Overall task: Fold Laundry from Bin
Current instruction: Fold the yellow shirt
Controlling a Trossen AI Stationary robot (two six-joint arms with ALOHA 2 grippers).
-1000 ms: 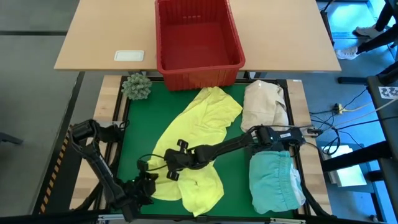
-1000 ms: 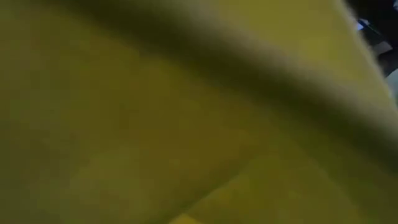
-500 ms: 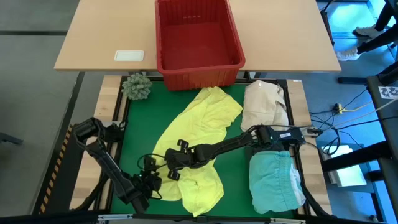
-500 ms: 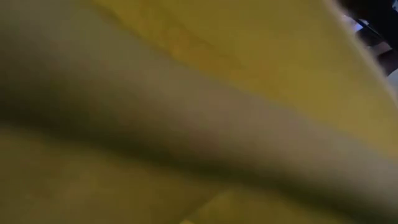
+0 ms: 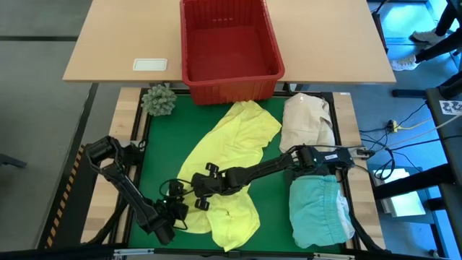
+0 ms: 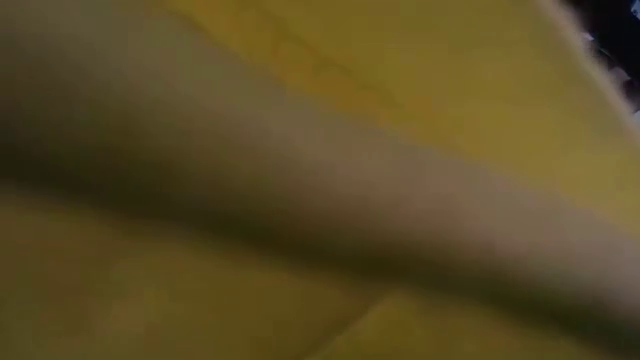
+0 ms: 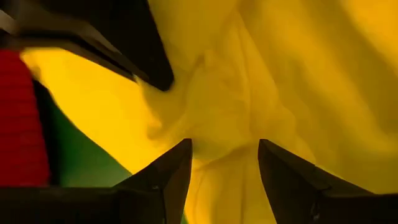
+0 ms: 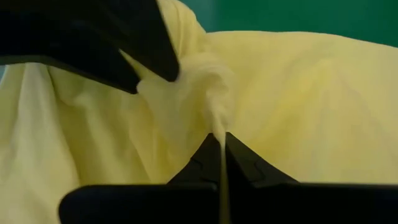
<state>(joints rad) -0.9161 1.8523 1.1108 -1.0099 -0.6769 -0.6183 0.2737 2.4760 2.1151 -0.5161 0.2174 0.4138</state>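
The bright yellow garment (image 5: 238, 137) lies spread slantwise on the green mat (image 5: 162, 155), and it also fills the low view (image 6: 320, 180). My right gripper (image 5: 193, 189) reaches in from the table's right and is shut on a raised fold of it near its left edge. My left gripper (image 7: 224, 168) stands open at the garment's near left part (image 5: 179, 206), with a ridge of yellow cloth between its fingers. A folded turquoise garment (image 5: 317, 209) lies at the near right. The red bin (image 5: 229, 47) stands at the far side, and no cloth shows inside it. My left gripper's open fingers (image 7: 168, 180) stand on either side of a yellow cloth ridge; whether they touch it I cannot tell. My right gripper pinches a thin upright fold of the yellow garment (image 8: 217, 134) between its two fingers, slanting down from the table's right. The cloth is drawn up into a small peak (image 8: 199, 81). The rest lies on the mat.
A cream-white cloth bundle (image 5: 307, 123) lies at the far right of the mat. A small green spiky ball (image 5: 159, 100) sits at the mat's far left corner. Bare green mat shows to the left of the yellow garment. A white card (image 5: 149, 64) lies on the wooden table behind.
My left arm has swung a little toward the table's far side, and its wrist has rolled. The yellow cloth in front of the low camera has shifted. My right gripper has kept its hold in place.
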